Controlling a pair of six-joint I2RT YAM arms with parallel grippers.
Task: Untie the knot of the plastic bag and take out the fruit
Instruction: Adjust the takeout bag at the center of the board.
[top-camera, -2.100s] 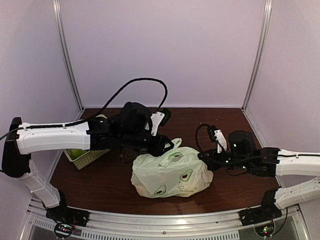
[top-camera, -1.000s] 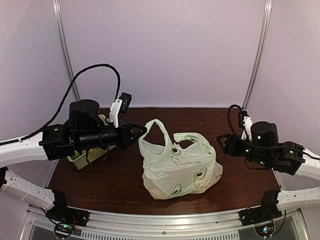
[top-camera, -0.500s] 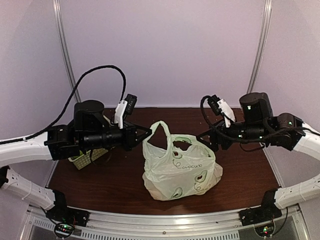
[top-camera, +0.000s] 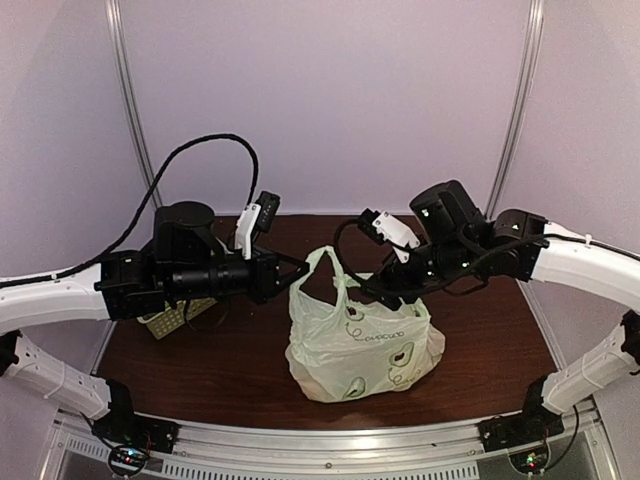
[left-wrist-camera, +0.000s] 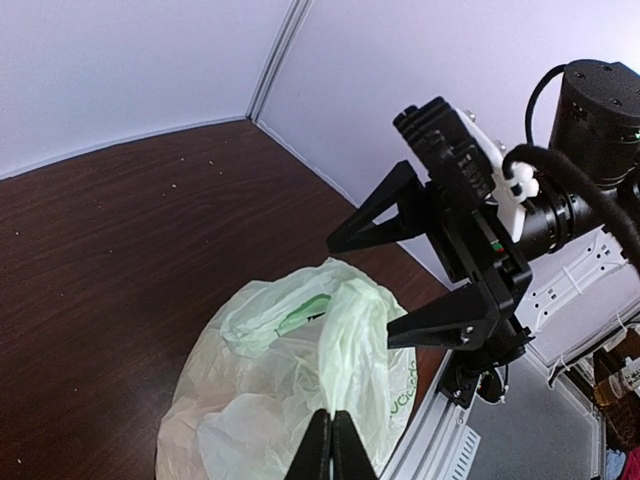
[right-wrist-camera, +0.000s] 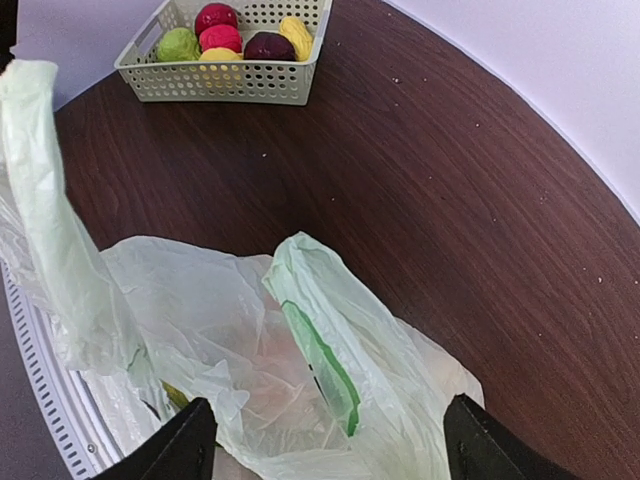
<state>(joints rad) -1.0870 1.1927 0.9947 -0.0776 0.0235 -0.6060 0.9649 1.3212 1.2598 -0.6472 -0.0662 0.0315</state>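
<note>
Knot gone: right gripper moving in over the thin, crinkly, pale greenish-white plastic bag.
Its jaws are standing spread above the free loop handle; the left gripper is staying clenched on the other, propping the bag upright mid-table, fruit hidden inside.

Green lettering is printed across the middle of the plastic bag and can be read roughly as "avocado". From the left wrist only its tail is seen, at 3 o'clock on the bag.
</note>
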